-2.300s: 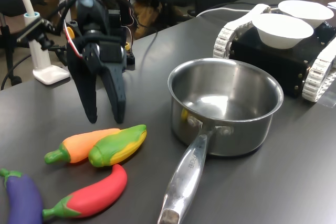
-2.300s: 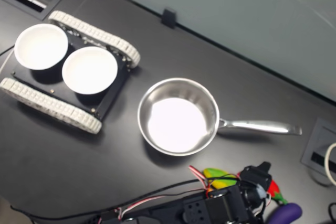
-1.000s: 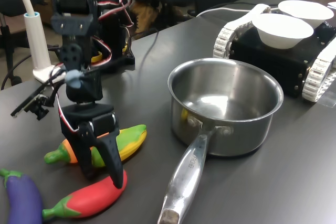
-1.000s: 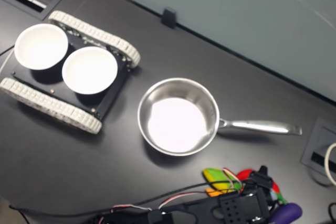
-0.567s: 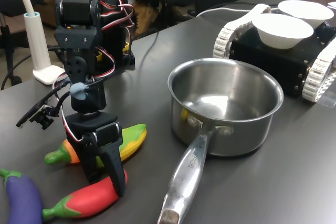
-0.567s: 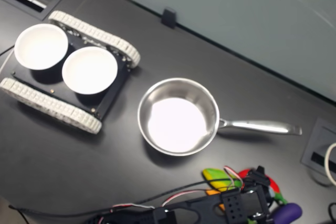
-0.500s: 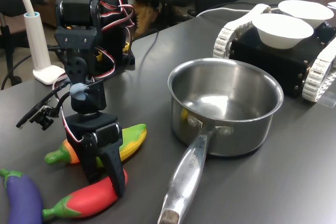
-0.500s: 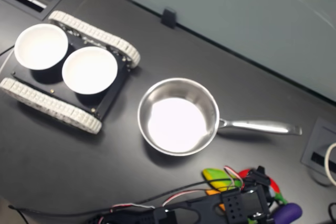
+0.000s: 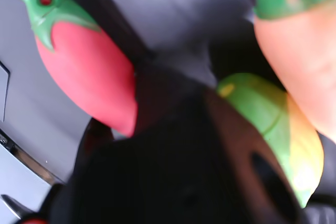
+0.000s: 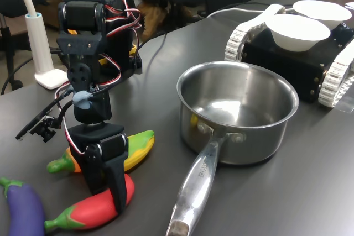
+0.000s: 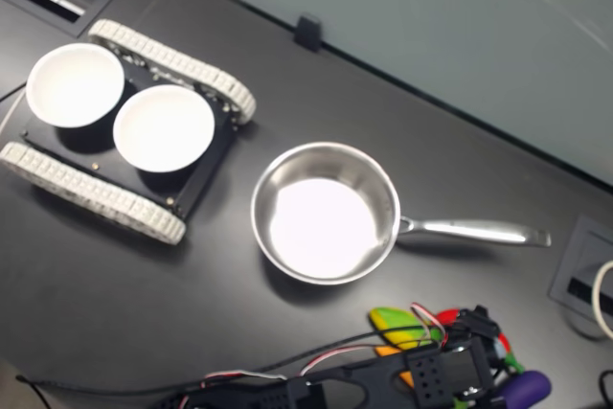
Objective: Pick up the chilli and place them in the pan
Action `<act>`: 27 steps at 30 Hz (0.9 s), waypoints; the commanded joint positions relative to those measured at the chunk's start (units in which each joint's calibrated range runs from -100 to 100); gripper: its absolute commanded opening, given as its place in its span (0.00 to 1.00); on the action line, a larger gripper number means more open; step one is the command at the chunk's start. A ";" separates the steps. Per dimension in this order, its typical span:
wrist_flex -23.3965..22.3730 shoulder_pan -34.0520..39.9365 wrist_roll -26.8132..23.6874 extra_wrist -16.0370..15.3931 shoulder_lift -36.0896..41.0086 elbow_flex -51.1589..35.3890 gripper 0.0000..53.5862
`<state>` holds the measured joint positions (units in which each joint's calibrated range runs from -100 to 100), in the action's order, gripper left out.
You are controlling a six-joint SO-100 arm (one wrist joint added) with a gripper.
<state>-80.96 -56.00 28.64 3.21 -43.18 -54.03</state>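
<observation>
The red chilli [image 10: 83, 213] with its green cap lies on the dark table at the first exterior view's lower left. My gripper [image 10: 107, 194] slants down over its thick end, open, with one dark finger on each side. In the wrist view the chilli [image 9: 84, 72] lies beside a blurred dark finger [image 9: 173, 145]. In the second exterior view my arm hides most of the chilli [image 11: 447, 316]. The steel pan [image 10: 249, 142] stands empty to the first exterior view's right, its long handle [image 10: 196, 183] pointing towards the camera. The second exterior view shows the pan [image 11: 326, 213] from above.
A green-yellow corn cob [image 10: 135, 147] and an orange pepper [image 10: 63, 161] lie just behind the chilli, close to my fingers. A purple eggplant [image 10: 25, 211] lies at the first exterior view's left edge. A tracked vehicle carries two white bowls [image 10: 296, 31] beyond the pan. A white post [image 10: 41, 53] stands at the back left.
My gripper has swung from above the orange pepper and corn towards the chilli and come down over its thick end. The jaws now straddle it. The vegetables and pan have not moved.
</observation>
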 commanded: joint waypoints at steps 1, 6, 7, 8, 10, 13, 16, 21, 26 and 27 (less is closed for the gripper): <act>1.77 0.84 -0.44 -0.27 1.72 -2.72 0.15; 1.77 0.95 -0.73 -0.27 2.73 -1.90 0.01; 1.77 0.95 -0.78 -0.27 2.90 -1.90 0.00; 1.77 0.95 -0.78 -0.27 3.07 -1.72 0.00; 1.77 1.06 -0.68 -0.19 3.49 -1.45 0.00; 1.69 1.06 -0.78 0.15 4.51 -1.36 0.00; 1.51 1.18 -0.88 0.32 5.77 -0.90 0.00; 1.43 0.95 -1.07 0.40 9.23 -0.08 0.00; 2.37 -0.66 -0.20 0.40 13.62 -1.18 0.00; 2.45 -0.89 -0.15 0.40 14.21 -1.45 0.00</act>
<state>-80.62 -55.34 27.62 3.31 -39.48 -52.58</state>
